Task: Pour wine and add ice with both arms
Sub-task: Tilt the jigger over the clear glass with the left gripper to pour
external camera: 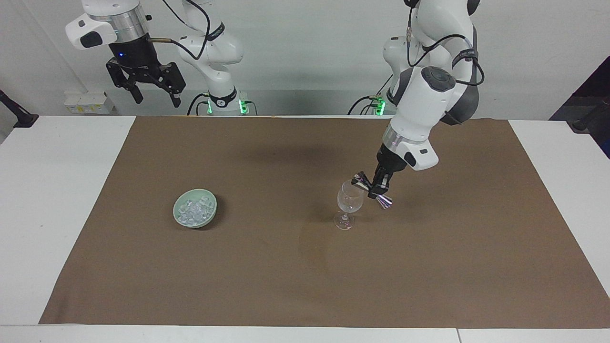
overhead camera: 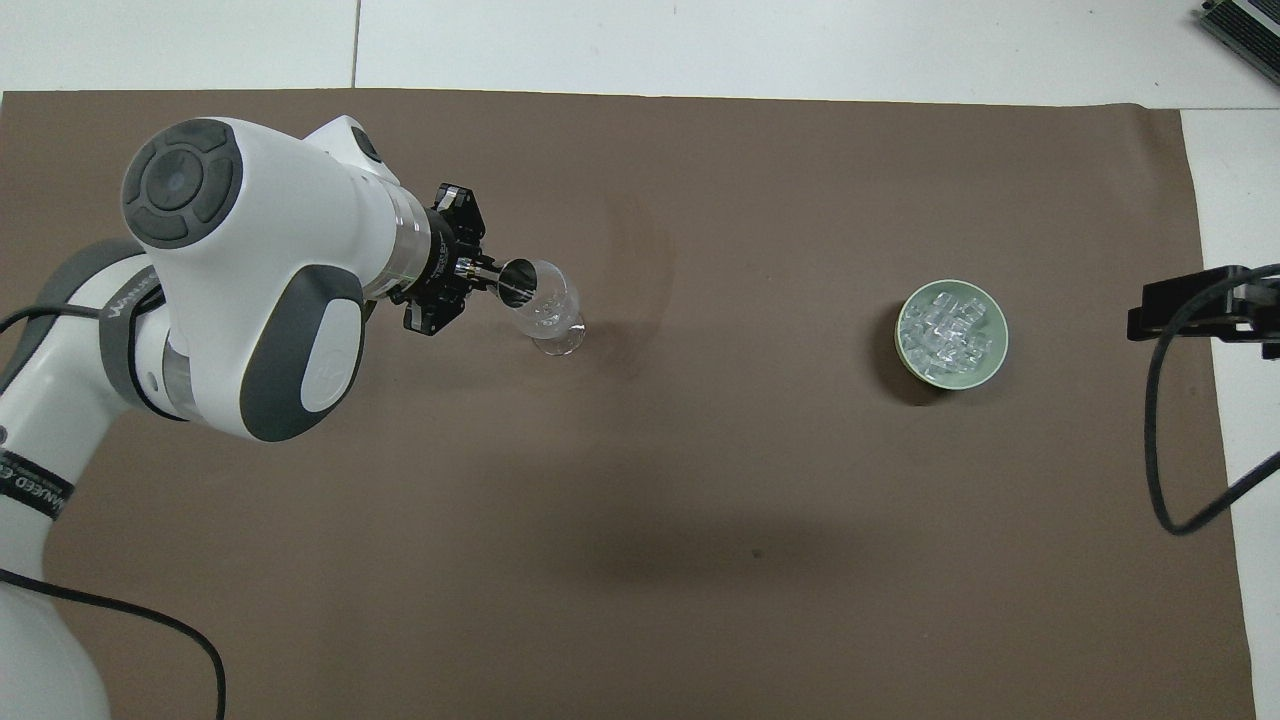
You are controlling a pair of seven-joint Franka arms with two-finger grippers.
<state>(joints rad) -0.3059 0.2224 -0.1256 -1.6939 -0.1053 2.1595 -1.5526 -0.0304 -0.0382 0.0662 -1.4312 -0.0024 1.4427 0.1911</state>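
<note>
Left gripper [external camera: 374,186] is clamped tight on a small shiny metal jigger [external camera: 372,190] (hourglass shape, one cup end at the glass, the other pointing away toward the left arm's end). The jigger is tipped on its side with its open mouth right at the rim of the wine glass [external camera: 349,202]; in the overhead view the mouth overlaps the rim. Can't tell whether any liquid is running.

The wine glass stands upright on the brown mat [external camera: 305,267], toward the left arm's end of the worktop [external camera: 28,200]. No visible colour in its bowl.

The ice [external camera: 194,211] is heaped in the pale green bowl [external camera: 209,219], which sits on the mat toward the right arm's end, well apart from the glass and about as far from the robots as the glass is.

Right gripper [external camera: 153,90] waits raised, with its fingers spread wide and nothing between them, over the mat toward the right arm's end.
</note>
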